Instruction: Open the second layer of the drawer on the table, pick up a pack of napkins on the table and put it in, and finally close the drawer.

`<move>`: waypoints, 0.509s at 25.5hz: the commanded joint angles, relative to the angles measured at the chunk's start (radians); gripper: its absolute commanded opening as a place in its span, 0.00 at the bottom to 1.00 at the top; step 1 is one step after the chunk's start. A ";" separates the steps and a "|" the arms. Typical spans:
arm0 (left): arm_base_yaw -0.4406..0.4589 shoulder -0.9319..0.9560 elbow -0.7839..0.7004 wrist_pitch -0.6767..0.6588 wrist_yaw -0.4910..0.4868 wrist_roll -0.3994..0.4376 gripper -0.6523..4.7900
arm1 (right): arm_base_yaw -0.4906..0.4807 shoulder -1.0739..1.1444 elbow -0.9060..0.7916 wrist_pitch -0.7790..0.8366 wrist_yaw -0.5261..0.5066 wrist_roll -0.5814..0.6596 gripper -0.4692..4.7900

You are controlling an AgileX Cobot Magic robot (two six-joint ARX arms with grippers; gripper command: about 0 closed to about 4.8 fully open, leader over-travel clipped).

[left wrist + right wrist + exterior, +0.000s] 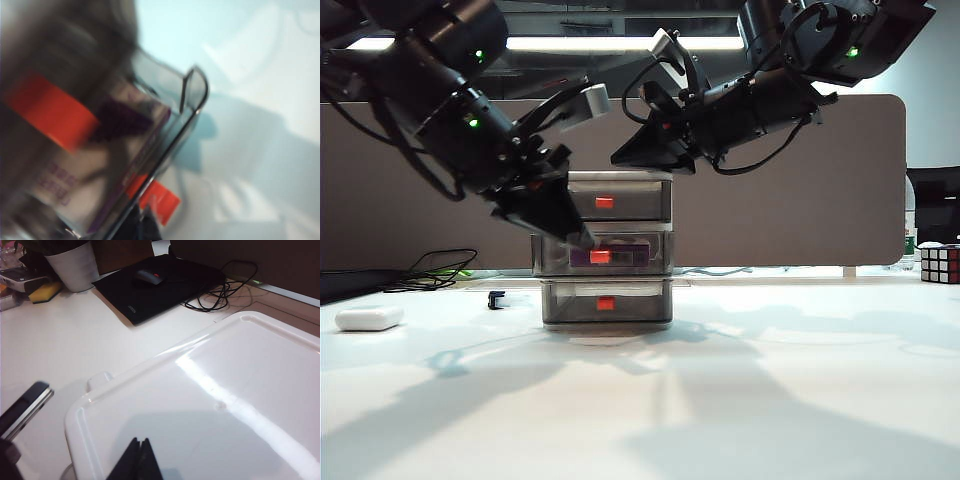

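Left gripper (pixel 582 237): jaws together, tip at the front of the second layer (pixel 605 254), just left of its red handle (pixel 600 257). Purple pack of napkins (pixel 122 120) lies inside that tier. Right gripper (pixel 136 460): jaws together, empty, over the drawer (pixel 225 405) top. Unit stands on the desk (pixel 740 400).

Large plain white smooth table (pixel 740 400). Directly on it:
- small three-tier desktop drawer (pixel 606 250), pale grey frame, smoky translucent trays with red handles, near centre;
- white rounded pebble-like case (pixel 368 318), far left;
- small dark clip-like item (pixel 497 299), just left of the drawer;
- multicoloured puzzle cube (pixel 940 264), far right edge;
- black cables (pixel 435 270), rear left.
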State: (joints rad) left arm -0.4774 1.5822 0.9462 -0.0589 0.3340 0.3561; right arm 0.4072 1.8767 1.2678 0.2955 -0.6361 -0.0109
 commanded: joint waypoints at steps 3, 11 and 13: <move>-0.002 0.050 0.002 0.193 -0.073 -0.016 0.11 | 0.001 0.015 -0.009 -0.084 0.016 -0.014 0.08; -0.002 0.080 0.002 0.262 -0.148 -0.013 0.11 | 0.001 0.014 -0.009 -0.097 0.008 -0.017 0.08; -0.002 0.042 0.002 0.159 -0.102 0.004 0.11 | 0.001 -0.009 -0.009 -0.098 0.005 -0.056 0.08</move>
State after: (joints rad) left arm -0.4789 1.6535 0.9459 0.1543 0.2001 0.3447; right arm 0.4068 1.8732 1.2690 0.2752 -0.6323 -0.0387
